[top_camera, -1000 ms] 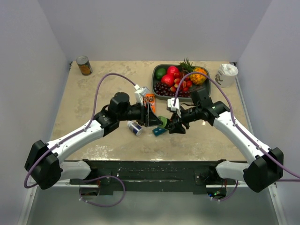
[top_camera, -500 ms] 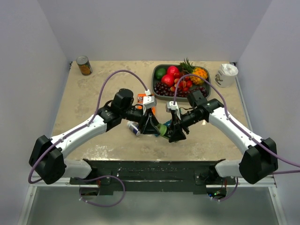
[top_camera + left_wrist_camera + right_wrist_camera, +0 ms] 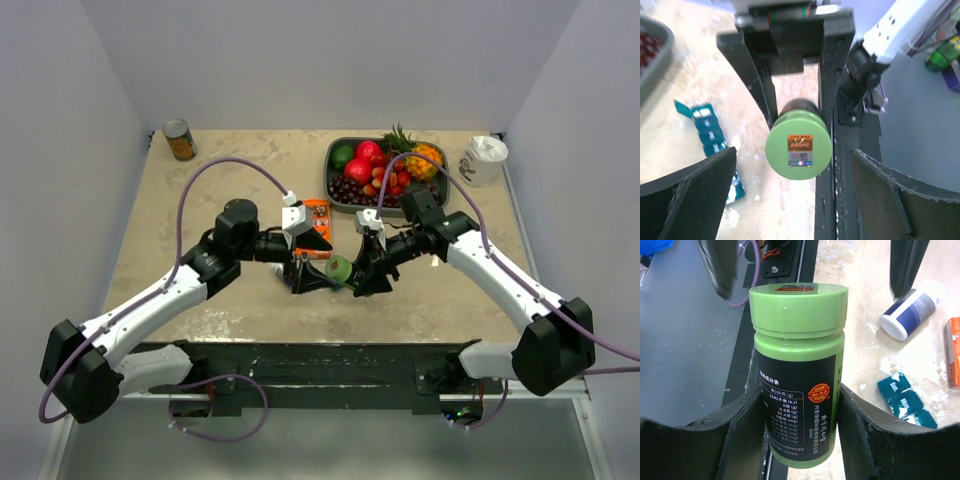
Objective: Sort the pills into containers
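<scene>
You've got a can (image 3: 180,140) upright at the far-left corner of the surface (image 3: 200,200). Far side, right of centre: grey fruit tray (image 3: 330,172) w/ a green fruit (image 3: 343,156), red fruits (image 3: 364,160), dark grapes (image 3: 347,190) at its near-left, and an orange-yellow fruit w/ green leaves (image 3: 424,160) at the far right. A white round item (image 3: 484,159) sits near the tray's right end; can't tell what it is. An orange box (image 3: 318,212) lies flat near the tray's front-left corner. On the right wrist cam, a white & blue bottle (image 3: 910,312) lies on its side near that box.
</scene>
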`<state>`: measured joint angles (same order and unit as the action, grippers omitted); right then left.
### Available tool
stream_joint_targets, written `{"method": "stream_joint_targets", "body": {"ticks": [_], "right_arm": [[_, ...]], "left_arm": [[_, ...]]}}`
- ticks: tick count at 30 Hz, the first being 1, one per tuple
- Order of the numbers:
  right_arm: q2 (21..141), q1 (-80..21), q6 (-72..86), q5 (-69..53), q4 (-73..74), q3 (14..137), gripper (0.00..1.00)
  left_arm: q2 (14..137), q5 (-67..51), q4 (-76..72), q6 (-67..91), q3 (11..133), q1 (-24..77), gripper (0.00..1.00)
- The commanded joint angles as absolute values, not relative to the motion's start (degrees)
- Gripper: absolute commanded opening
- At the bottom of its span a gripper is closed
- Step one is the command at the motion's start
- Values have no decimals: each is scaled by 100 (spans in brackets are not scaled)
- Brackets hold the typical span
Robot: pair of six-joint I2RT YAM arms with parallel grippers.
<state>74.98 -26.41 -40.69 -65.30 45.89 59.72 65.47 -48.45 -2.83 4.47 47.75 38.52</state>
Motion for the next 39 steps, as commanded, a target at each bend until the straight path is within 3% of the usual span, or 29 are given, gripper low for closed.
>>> {"method": "stream_joint_targets", "body": {"ticks": [1, 7, 12, 21, 29, 39], "right_arm": [[7330, -2663, -4025, -6522, 4280, 5985, 3], [7128, -2681, -4227, -5952, 4316, 5950, 3], [6865, -2672, -4315, -5144, 4228, 5968, 3], [6460, -2672, -4166, -2955, 3604, 5968, 4], [6390, -2689, -4166, -2698, 3489, 5924, 4], [6372, -2689, -4131, -2839, 3472, 5836, 4]], "left_arm": [[6031, -4720, -1221, 1045, 4597, 3771, 99], [5170, -3843, -1213, 1581, 4123, 3770, 99], [4562, -2198, -1081, 2879, 3675, 3648, 99], [5448, -1951, -1037, 5956, 4051, 3673, 99], [6283, -1521, -731, 6223, 4710, 4157, 99], [6495, -1345, -571, 6038, 4790, 4333, 99]]}}
